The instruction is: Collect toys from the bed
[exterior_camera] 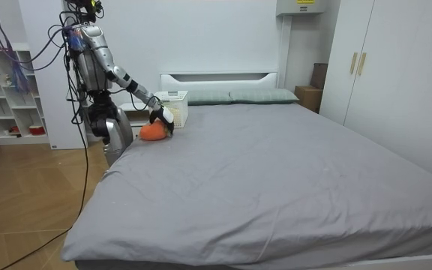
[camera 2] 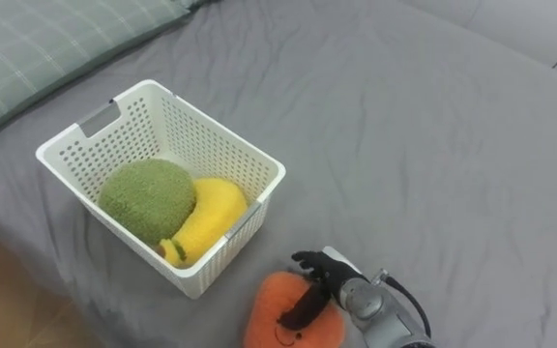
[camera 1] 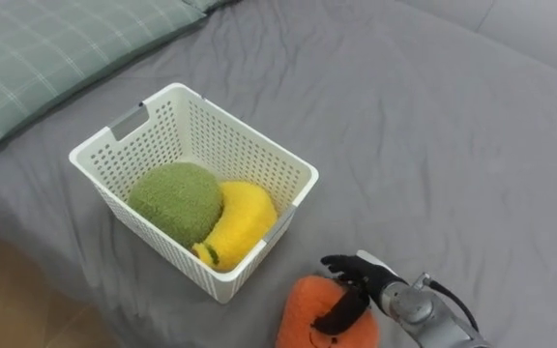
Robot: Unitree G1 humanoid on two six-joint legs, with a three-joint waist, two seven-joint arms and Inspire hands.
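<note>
Left eye view, lower right: my right hand (camera 1: 370, 278) lies on top of the soft orange plush toy (camera 1: 307, 314). The dark fingers are still open over its crown and the thumb is drawn across its front, so I have it just touched, not yet pinched. The hand sits high on the toy, which I judge suits a lift straight up off the sheet.

The toy rests on the grey-sheeted bed (camera 1: 433, 145), near the edge where I stand and just beside the near corner of the white perforated plastic basket (camera 1: 177, 94), not touching it. The basket sits open-topped on the bed. In it are a round green plush toy (camera 1: 174, 198) and a yellow banana-shaped plush toy (camera 1: 240, 217), lying against each other. They fill much of the floor of the basket, so the orange one will likely have to land on top of them.

A green checked pillow (camera 1: 46, 48) lies beyond the basket, well apart from my hand.

In the room view I stand at the bedside with that arm reaching down to the toy (exterior_camera: 151, 132). The basket (exterior_camera: 175, 105) is just past it, so the carry should be short.
</note>
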